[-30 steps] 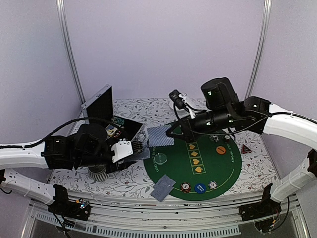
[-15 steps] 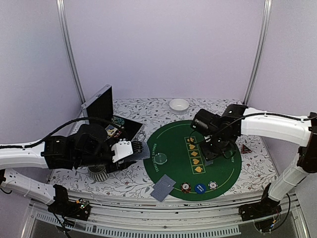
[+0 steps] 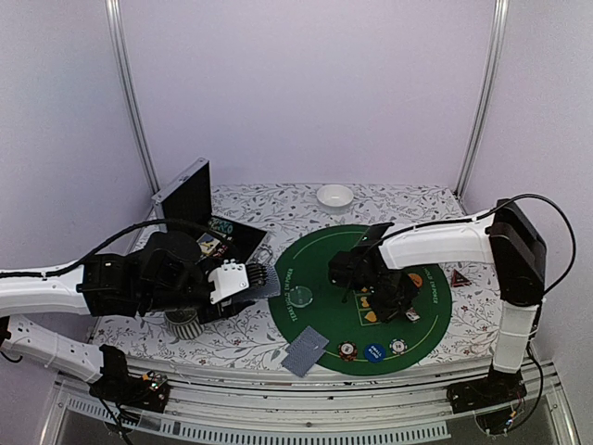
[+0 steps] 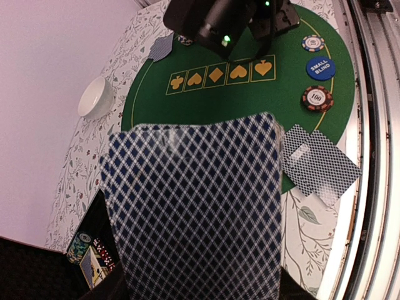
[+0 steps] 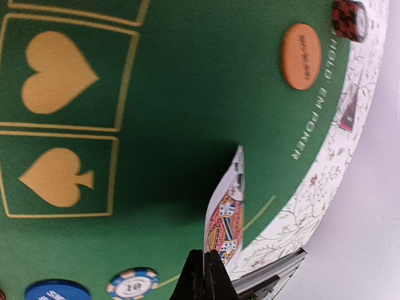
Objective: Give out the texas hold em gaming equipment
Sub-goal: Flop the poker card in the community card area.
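The green mat [image 3: 320, 255] is the biggest thing; in top view the right arm lies across its middle and hides part of it. Left gripper [image 3: 258, 278] is clamped on the deck of cards [image 4: 194, 206], left of the mat and near the mug [image 3: 183, 324]. The deck blocks much of left wrist view. Right gripper [image 5: 205, 257] is pinched together on one face card [image 5: 228, 209] over the mat's right part; right wrist view and top view show this. Two cards [image 3: 306, 350] lie at the near rim, w/ brown chip [image 3: 347, 351], blue chip [image 3: 374, 352] and white chip [image 3: 398, 346] beside.
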